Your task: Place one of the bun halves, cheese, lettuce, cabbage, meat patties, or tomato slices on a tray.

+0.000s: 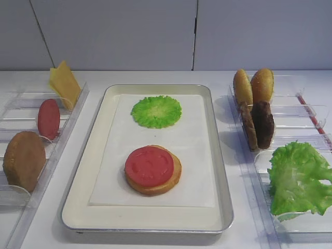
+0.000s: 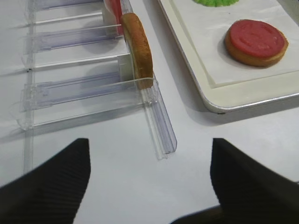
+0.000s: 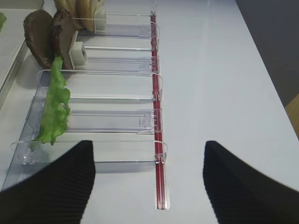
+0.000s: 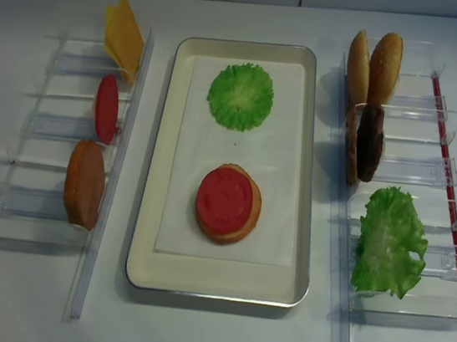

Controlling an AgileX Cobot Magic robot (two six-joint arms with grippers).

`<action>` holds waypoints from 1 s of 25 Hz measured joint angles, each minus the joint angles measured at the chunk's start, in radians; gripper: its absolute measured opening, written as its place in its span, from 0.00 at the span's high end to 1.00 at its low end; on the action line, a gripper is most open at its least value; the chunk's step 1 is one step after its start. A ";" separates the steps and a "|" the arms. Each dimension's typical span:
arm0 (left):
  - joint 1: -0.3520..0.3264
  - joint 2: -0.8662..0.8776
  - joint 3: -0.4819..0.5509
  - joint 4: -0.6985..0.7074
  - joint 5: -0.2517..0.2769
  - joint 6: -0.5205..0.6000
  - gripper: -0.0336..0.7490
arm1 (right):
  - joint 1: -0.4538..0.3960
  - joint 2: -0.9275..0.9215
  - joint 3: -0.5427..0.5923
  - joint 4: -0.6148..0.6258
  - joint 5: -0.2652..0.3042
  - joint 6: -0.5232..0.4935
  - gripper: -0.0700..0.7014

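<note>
2 racks flanked the tray (image 1: 224, 207). Left gripper (image 2: 149, 182) stood open, empty; bun half (image 1: 23, 160) remained racked. On tray: cabbage round (image 1: 156, 111), tomato slice (image 1: 149, 165) atop bun. Right gripper (image 3: 149, 182) likewise open; lettuce (image 1: 298, 177) unplaced.

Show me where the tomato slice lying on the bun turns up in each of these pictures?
Exterior high: tomato slice on the bun half, near end of the tray, below centre.
Right wrist: not in it.
Left wrist: top right, on the bun.
Exterior high (realsense): middle, lower half of the tray.
Shared landmark: the round green cabbage leaf beyond it on the white paper, cut off at the left wrist view's top edge.
</note>
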State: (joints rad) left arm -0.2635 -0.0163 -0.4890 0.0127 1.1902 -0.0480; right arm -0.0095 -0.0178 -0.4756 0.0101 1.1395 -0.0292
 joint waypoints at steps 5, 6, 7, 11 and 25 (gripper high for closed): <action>0.000 0.000 0.004 0.001 -0.002 0.000 0.30 | 0.000 0.000 0.000 0.000 0.000 0.000 0.26; 0.000 0.000 0.004 0.001 -0.002 0.000 0.30 | 0.000 0.000 0.000 0.000 0.000 0.000 0.26; 0.002 0.000 0.004 0.001 -0.004 0.000 0.30 | 0.000 0.000 0.000 0.000 0.000 0.000 0.26; 0.061 0.000 0.004 0.004 -0.004 0.000 0.30 | 0.000 0.000 0.000 0.000 0.000 0.000 0.26; 0.277 0.000 0.004 0.004 -0.004 0.000 0.30 | 0.000 0.000 0.000 0.000 0.000 0.000 0.26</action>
State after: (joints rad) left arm 0.0137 -0.0163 -0.4851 0.0165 1.1860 -0.0480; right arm -0.0095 -0.0178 -0.4756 0.0101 1.1395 -0.0292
